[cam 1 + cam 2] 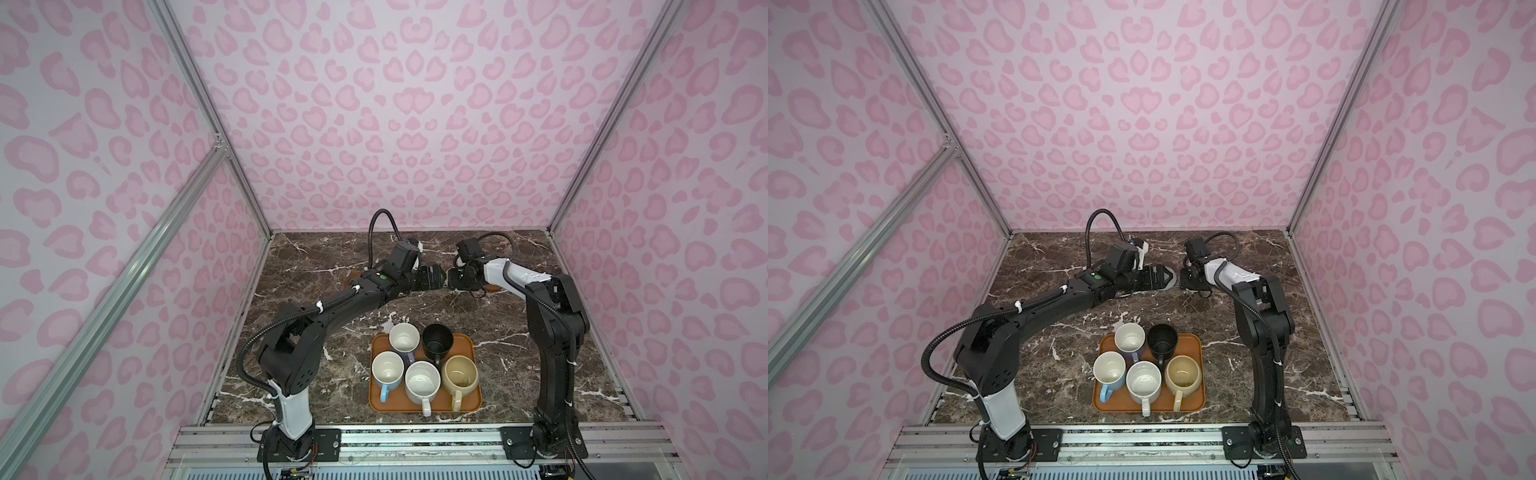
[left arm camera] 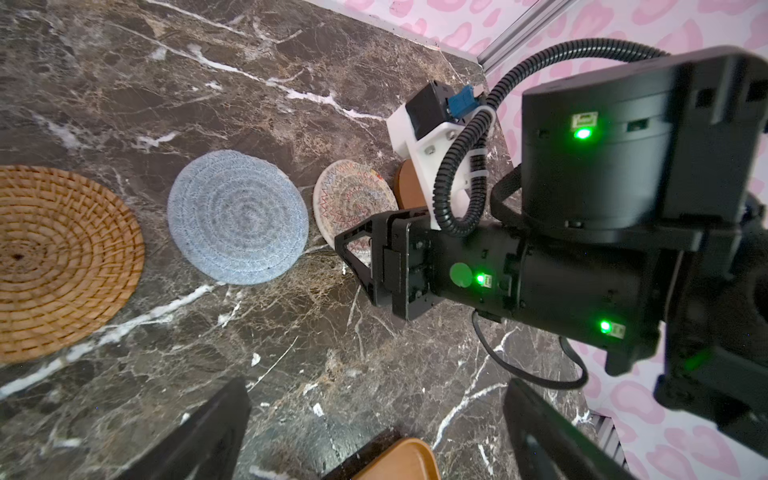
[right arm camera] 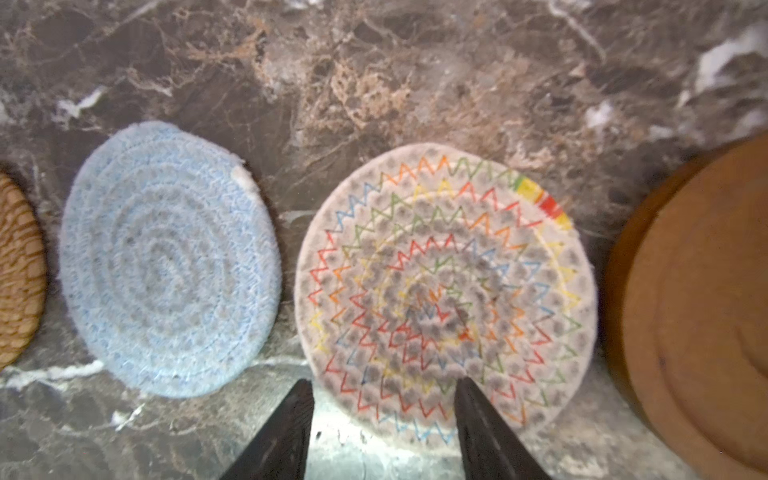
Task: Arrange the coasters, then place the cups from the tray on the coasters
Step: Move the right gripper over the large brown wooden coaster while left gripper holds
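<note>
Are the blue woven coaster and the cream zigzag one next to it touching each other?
Apart. The right wrist view shows a narrow strip of marble table between the grey-blue coaster and the cream coaster.

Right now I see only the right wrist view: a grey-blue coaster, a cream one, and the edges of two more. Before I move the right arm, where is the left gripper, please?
Observer: In both top views the left gripper hangs open and empty just opposite the right gripper, tips close together. I cannot tell if they touch.
Operator: Thank you. And the cups, are any of them off the tray?
Observer: No. All five cups stand upright on the tray.
</note>
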`<move>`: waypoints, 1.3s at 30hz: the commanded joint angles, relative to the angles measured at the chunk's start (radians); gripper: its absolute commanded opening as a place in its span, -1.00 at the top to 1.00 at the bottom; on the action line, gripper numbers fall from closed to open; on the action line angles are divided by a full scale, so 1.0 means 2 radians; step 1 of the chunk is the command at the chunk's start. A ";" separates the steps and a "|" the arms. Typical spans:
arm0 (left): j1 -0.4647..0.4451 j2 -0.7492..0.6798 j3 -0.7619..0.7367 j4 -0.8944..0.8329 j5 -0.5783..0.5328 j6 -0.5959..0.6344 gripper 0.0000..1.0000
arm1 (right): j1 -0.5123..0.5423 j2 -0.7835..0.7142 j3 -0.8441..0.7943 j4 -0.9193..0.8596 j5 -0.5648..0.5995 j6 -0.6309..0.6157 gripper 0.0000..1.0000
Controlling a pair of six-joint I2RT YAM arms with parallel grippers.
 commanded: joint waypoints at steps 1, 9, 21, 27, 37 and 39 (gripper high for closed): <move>0.000 -0.015 -0.007 0.014 -0.007 0.000 -0.94 | 0.000 -0.013 -0.001 -0.018 -0.003 0.000 -0.17; -0.004 -0.029 -0.018 0.033 -0.003 -0.007 -0.94 | -0.009 -0.062 -0.026 -0.008 -0.021 0.007 -0.38; -0.032 0.010 0.026 0.026 0.002 -0.004 -0.94 | -0.098 -0.078 -0.030 -0.029 0.002 0.016 -0.98; -0.036 0.051 0.068 0.025 0.028 0.004 -0.94 | -0.133 -0.036 0.018 -0.059 0.029 0.009 -0.78; -0.041 0.077 0.096 0.008 0.016 0.007 -0.94 | -0.142 0.016 0.061 -0.090 0.066 -0.005 -0.55; -0.041 0.076 0.096 0.006 0.016 0.007 -0.94 | -0.143 0.025 0.066 -0.095 0.064 -0.007 -0.52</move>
